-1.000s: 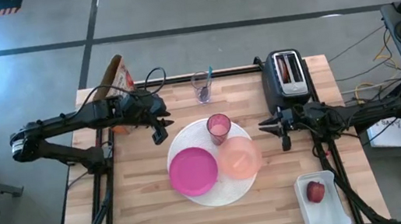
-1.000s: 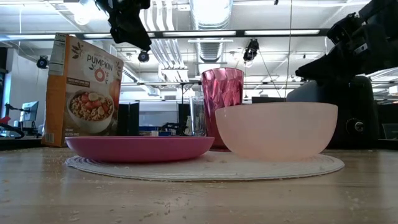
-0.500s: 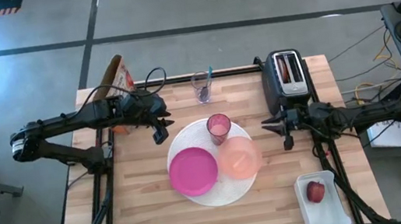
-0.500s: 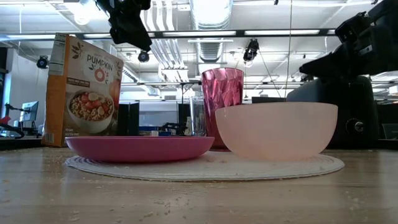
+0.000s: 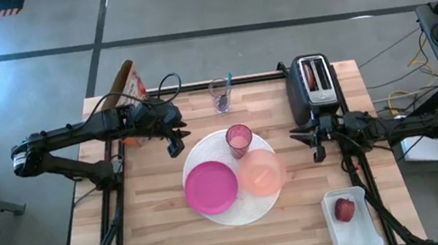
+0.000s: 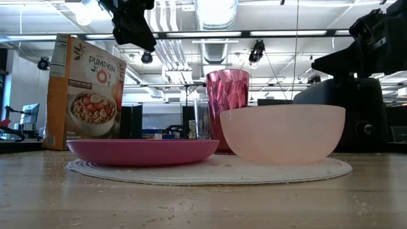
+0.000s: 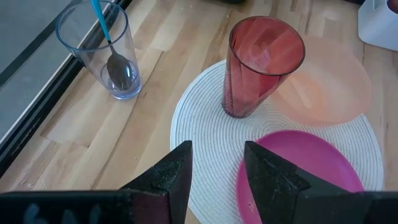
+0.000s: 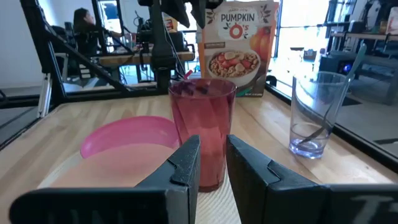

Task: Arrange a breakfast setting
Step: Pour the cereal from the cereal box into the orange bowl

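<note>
- The setting was only partly laid: on the large round white placemat (image 5: 233, 213) sat the smaller magenta plate (image 5: 211, 187), the translucent peach bowl (image 5: 261, 172) and the pink translucent tumbler (image 5: 239, 140), all close together.
- The teal-handled spoon (image 7: 112, 51) stood in a clear glass (image 5: 220, 95) at the table's (image 5: 162, 233) far edge, the small red fruit (image 5: 345, 209) lay in a white tray (image 5: 371, 236) at the near right corner, and the cereal box (image 5: 128, 83) stood at the far left corner.
- Neither arm held anything, so the step in hand looked like a pause between placements; fetching the spoon or the fruit seemed the likely next move, calling for a reach away from the placemat.
- The left claw (image 5: 174, 142) hovered just beside the white placemat's far-left rim, fingers a narrow gap apart and empty.
- The right claw (image 5: 317, 147) hung in front of the toaster (image 5: 314, 85), right of the bowl, fingers likewise slightly parted, gripping nothing.
</note>
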Motion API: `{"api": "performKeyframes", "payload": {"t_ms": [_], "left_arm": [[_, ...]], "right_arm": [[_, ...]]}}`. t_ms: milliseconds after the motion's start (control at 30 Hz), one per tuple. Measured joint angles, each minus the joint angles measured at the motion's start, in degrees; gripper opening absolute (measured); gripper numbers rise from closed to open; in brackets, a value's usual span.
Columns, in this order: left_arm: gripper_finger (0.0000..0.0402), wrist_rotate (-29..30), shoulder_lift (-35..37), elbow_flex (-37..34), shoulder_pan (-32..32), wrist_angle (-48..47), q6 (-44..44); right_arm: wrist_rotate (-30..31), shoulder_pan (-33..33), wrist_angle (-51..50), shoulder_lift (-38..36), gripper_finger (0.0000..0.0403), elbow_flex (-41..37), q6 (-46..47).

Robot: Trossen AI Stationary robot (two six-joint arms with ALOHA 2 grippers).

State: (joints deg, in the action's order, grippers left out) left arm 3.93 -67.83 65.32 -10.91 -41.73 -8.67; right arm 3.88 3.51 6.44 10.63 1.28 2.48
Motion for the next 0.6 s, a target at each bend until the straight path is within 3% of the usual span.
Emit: {"api": "performKeyframes", "payload": {"t_ms": [300, 600], "left_arm": [[0.0129, 0.0, 0.0, 0.0, 0.0, 0.2, -1.1], [0.0129, 3.1, 0.0, 0.0, 0.0, 1.0, -5.4]], "right_arm": [[0.1, 0.0, -0.6, 0.4, 0.0068, 0.0, -3.5], [0.2, 0.0, 0.0, 0.4, 0.0068, 0.0, -0.3]]}}
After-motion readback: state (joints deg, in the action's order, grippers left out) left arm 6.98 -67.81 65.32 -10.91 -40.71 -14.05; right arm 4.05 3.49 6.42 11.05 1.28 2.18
